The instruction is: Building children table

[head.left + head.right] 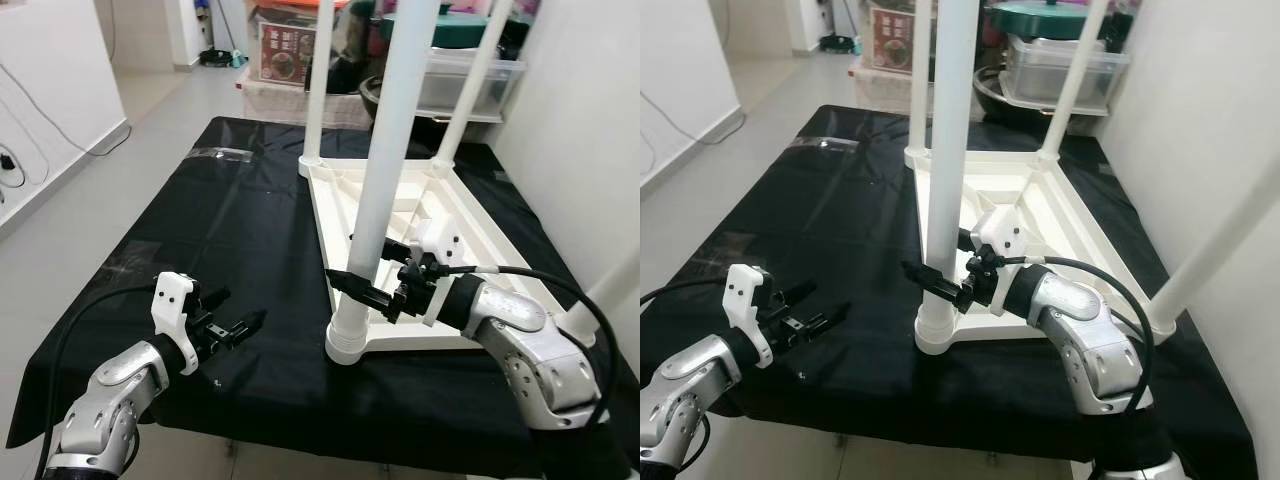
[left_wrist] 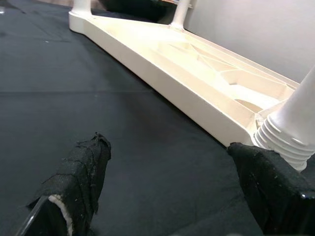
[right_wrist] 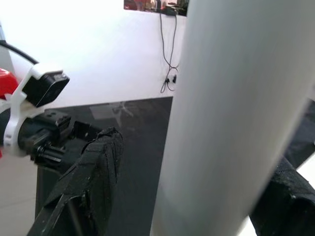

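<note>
Black cloth [image 1: 250,240]; right claw [image 1: 352,289] around white table leg [image 1: 385,170]

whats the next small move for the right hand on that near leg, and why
Probably close the right hand on the near leg and twist it home. Its fingers straddle the leg well above the ribbed collar in the upturned tabletop, seemingly not yet clamped. The left hand hovers open over the black cloth.
</note>
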Available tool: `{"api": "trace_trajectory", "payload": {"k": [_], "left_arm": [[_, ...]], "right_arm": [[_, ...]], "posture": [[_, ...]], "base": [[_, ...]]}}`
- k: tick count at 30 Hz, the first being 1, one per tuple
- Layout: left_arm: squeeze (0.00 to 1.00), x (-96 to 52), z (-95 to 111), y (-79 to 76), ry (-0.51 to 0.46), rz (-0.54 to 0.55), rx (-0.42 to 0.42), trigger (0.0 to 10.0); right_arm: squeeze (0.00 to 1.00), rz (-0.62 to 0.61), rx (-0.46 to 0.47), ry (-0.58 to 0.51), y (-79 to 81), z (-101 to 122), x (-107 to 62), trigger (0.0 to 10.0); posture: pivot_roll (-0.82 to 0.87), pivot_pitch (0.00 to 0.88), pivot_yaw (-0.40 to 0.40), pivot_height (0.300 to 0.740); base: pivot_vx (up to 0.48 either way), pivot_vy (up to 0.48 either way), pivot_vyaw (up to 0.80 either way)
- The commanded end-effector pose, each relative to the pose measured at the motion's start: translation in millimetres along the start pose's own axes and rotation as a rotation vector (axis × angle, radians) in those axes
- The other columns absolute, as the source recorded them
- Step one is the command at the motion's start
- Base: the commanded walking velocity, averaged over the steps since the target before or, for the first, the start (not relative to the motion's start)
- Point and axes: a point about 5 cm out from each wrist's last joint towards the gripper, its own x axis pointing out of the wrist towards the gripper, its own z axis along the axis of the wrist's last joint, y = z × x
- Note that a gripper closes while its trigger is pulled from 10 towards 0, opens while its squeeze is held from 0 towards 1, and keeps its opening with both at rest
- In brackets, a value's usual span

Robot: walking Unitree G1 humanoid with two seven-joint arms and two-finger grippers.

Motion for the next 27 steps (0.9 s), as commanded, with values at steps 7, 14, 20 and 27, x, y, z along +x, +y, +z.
{"api": "trace_trajectory", "payload": {"k": [7,14,20,27], "left_arm": [[0.00,0.3,-4.2,-1.3,0.009,-0.004,0.004,10.0],[0.00,0.1,-4.9,-0.9,0.012,-0.006,0.002,10.0],[0.00,0.7,-4.4,-2.0,0.009,-0.010,-0.001,10.0],[0.00,1.7,-7.9,-7.2,0.012,-0.018,-0.015,10.0]], "right_arm": [[0.00,-0.109,0.078,-0.039,-14.4,-5.2,3.2,0.0],[0.00,-0.515,0.185,0.112,-30.8,-36.8,-9.6,0.0],[0.00,-0.862,0.199,0.183,-30.8,-42.6,-22.9,0.0],[0.00,-1.286,0.183,0.207,-5.0,-42.4,-48.1,0.0]], "posture": [[0.12,0.000,-0.129,0.740],[0.10,0.000,-0.124,0.740],[0.11,0.000,-0.123,0.740],[0.09,0.000,-0.099,0.740]], "base": [[0.000,0.000,0.00],[0.000,0.000,0.00],[0.000,0.000,0.00],[0.000,0.000,0.00]]}}
